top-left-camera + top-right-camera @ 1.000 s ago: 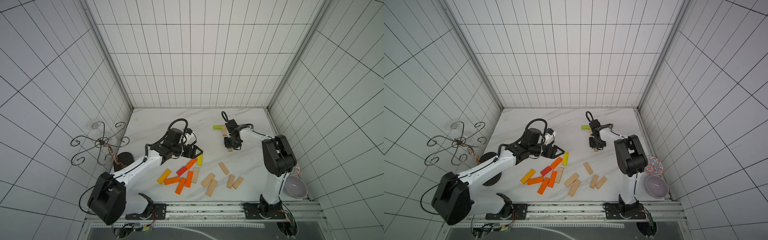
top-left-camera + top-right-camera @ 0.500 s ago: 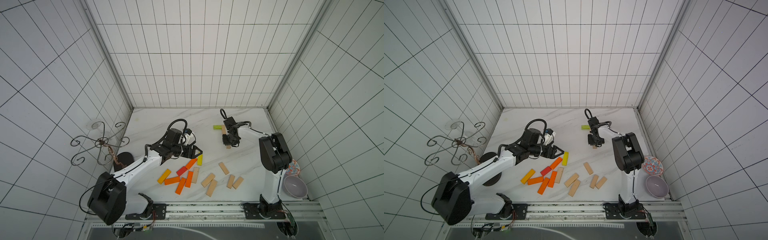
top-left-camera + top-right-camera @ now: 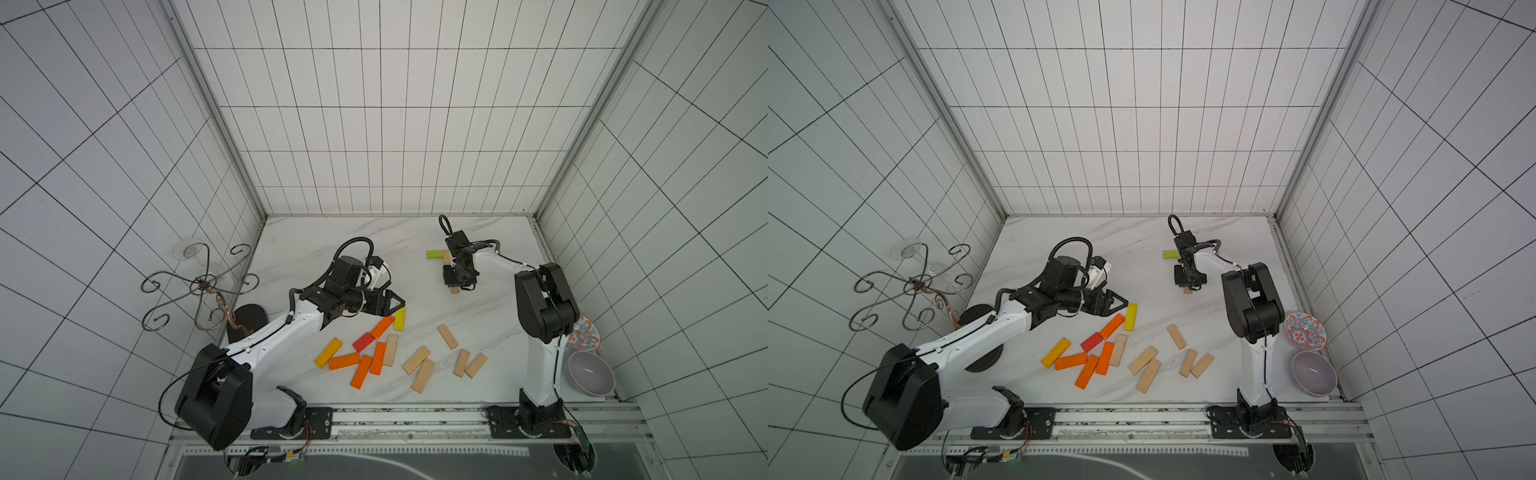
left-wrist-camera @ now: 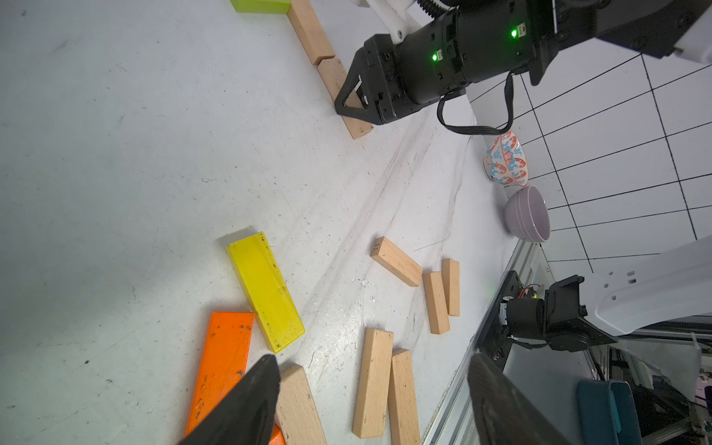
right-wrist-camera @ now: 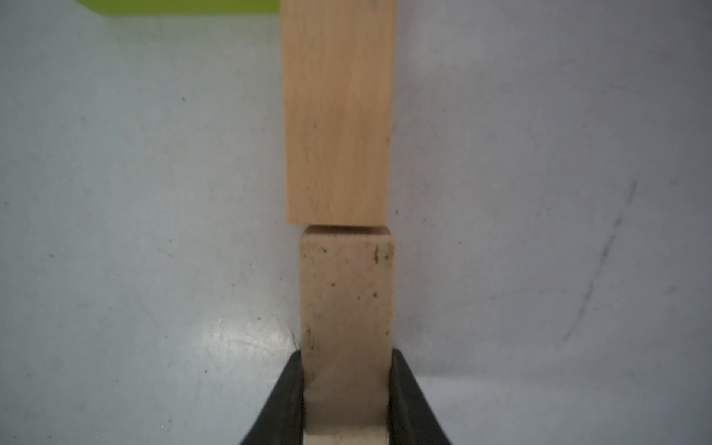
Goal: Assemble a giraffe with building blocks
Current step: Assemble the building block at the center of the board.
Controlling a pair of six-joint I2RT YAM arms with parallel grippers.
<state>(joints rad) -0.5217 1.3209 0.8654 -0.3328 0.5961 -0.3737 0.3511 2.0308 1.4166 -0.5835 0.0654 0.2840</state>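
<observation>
Right jaws clamp a wood block (image 5: pixel 346 289), flat on the desk (image 5: pixel 115 231), its long axis in line with the next block (image 5: pixel 337 115) straight ahead, ends about touching. Left jaws stand apart by the yellow block (image 4: pixel 266 293).

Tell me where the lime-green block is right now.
In both top views the lime-green block lies flat toward the table's back, on the right arm's side, its end against a plain wooden block just beyond the right claw.
</observation>
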